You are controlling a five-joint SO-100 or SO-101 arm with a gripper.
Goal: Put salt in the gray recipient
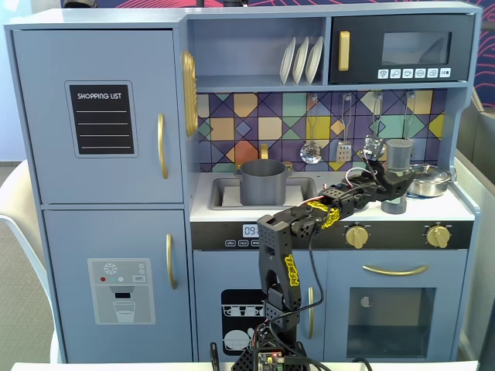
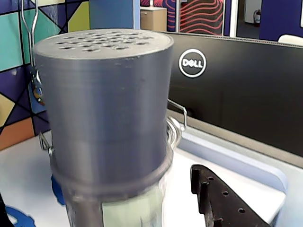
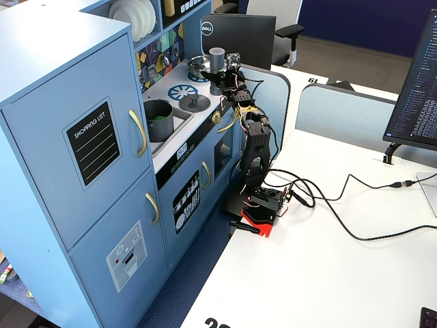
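The black 2-finger gripper [image 1: 387, 179] seems open around the tall gray cylindrical salt shaker [image 1: 398, 154], well right of the matte dark gray pot [image 1: 263, 182]; grasping, carrying and shaking remain.

I see a pale blue toy kitchen [image 1: 108, 193] with a colourful tiled backsplash [image 1: 247, 124] standing against a white desk [image 3: 328, 273], a Dell monitor [image 3: 235, 34] and office chair [image 3: 273, 17] behind, over blue carpet [image 3: 184, 273].
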